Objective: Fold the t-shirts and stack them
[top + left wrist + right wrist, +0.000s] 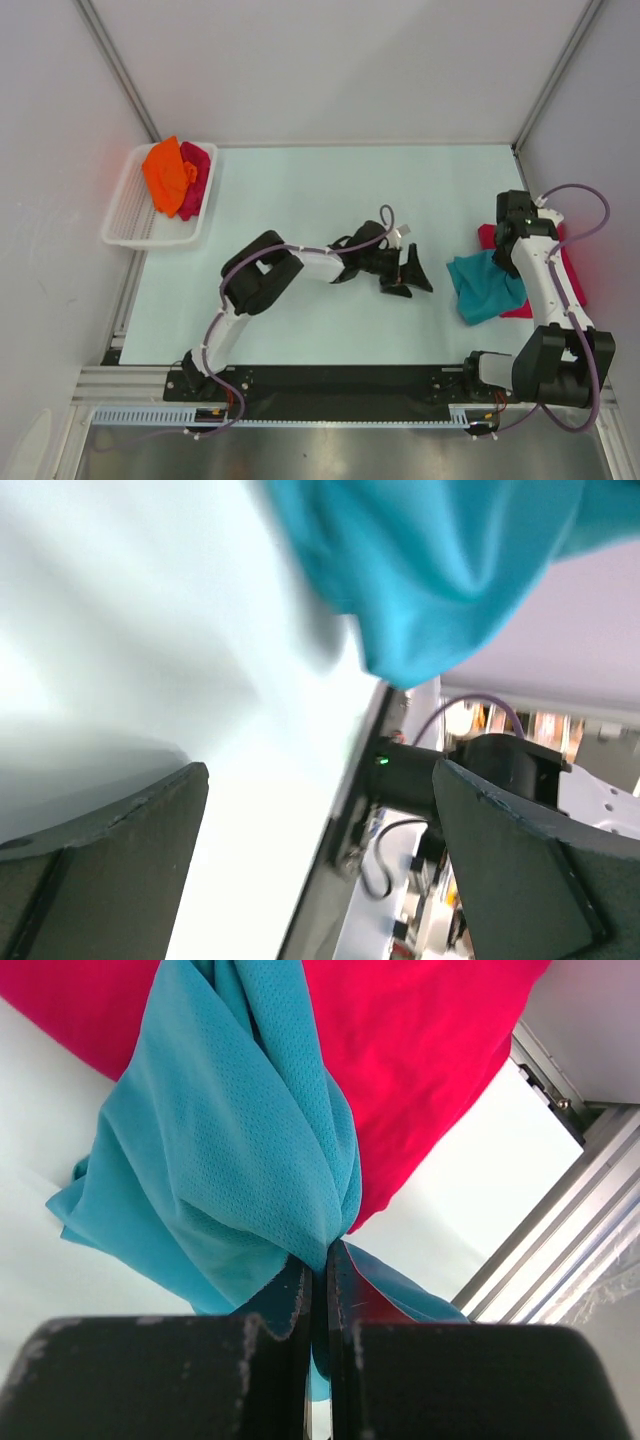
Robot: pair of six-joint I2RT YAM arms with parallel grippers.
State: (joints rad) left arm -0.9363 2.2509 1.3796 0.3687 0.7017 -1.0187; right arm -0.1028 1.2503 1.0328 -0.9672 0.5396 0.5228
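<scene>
Right wrist view: right gripper point(320, 1262) pinches the teal t-shirt point(220, 1160), which overlaps a crimson-pink t-shirt point(420, 1050); left gripper point(322, 772) jaws stand spread wide

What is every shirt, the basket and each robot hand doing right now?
left hand: wide open, holding nothing.
right hand: shut, pinching the teal shirt.
teal t-shirt: bunched up, not folded, lying partly over the red one.
red t-shirt: lying partly under the teal one.
orange t-shirt: crumpled in the basket.
pink t-shirt: crumpled beside the orange one.
basket: holding two shirts.
</scene>
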